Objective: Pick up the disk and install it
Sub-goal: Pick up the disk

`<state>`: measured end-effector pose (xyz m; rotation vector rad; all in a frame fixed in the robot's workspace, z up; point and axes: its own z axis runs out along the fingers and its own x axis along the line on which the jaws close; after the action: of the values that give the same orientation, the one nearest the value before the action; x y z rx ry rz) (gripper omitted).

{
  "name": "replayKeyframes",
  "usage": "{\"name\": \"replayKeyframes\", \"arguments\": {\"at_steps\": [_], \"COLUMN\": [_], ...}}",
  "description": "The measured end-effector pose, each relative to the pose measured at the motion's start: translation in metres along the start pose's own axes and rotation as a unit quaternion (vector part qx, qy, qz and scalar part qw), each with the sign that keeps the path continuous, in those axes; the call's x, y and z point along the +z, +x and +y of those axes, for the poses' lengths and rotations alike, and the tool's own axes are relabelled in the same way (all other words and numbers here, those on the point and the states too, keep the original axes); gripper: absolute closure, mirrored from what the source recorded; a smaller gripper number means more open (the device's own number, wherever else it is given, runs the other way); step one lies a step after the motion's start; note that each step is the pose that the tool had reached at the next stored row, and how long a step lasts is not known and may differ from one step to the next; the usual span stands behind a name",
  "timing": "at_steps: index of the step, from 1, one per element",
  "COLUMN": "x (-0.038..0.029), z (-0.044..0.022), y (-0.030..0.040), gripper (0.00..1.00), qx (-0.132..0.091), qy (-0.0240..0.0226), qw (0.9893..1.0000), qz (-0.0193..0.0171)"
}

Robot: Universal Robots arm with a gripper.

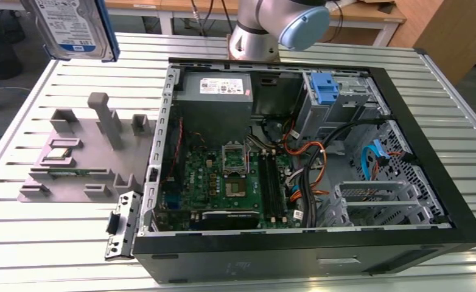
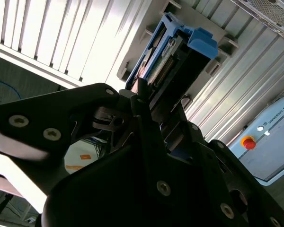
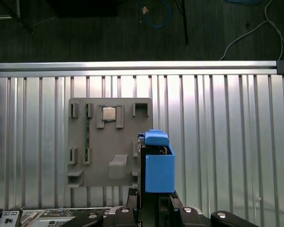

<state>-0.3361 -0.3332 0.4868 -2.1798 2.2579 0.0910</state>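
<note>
The ribbed aluminium desk runs in long, bright slats under everything. Past its straight edge rail, well beyond the fingers, I see dark floor with a loose blue cable.

The black computer case lies open well apart from the fingers, with a green motherboard, a grey power-supply box and a tangle of wiring inside its square walls.

Below the fingers in the first wrist view sits a matte grey fixture plate, moulded with slots and low posts.

The fingers are black, bolted metal, pinching the disk by its end. It is flat silver metal with blue plastic rails, held edge-on and clear of the desk, jutting straight out ahead of the fingers over the plate's border. In the exterior view its blue-and-white label faces out.

Bare slats lie open beside the disk – plenty of free room there.

A small square silver chip rests in a pocket of the plate, beyond the fingers.
</note>
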Motion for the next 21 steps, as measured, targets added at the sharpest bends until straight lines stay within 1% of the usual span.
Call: {"name": "replayKeyframes", "arguments": {"at_steps": [17,21], "x": [-0.001,-0.001], "z": [-0.0328,-0.0337], "y": [-0.0012,-0.0012], "gripper": [0.65,0.65], "qx": [0.0,0.0], "qy": [0.0,0.0], "qw": [1.0,1.0], "qz": [0.0,0.0]}}
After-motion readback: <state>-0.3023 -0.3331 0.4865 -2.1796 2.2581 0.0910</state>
